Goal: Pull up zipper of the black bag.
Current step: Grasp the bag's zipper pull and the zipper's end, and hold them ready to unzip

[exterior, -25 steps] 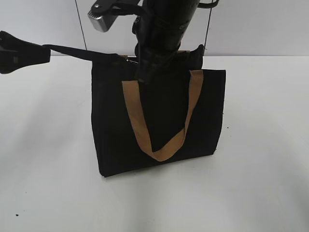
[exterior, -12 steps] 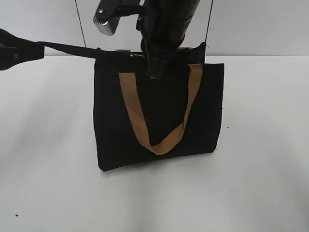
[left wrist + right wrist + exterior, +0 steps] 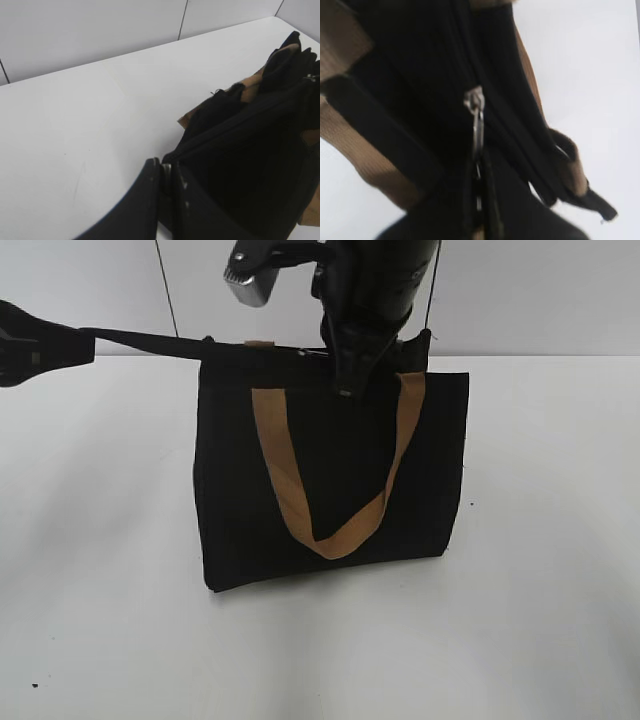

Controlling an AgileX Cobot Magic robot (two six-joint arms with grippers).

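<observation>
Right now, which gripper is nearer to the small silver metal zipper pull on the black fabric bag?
Right. The right gripper is shut on the zipper pull; the left gripper clamps the black bag at its far end.

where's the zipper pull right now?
In the right wrist view the zipper pull sits mid-frame, pinched by the right claw. In the exterior view it shows on the black bag's top edge, just left of that arm.
</observation>
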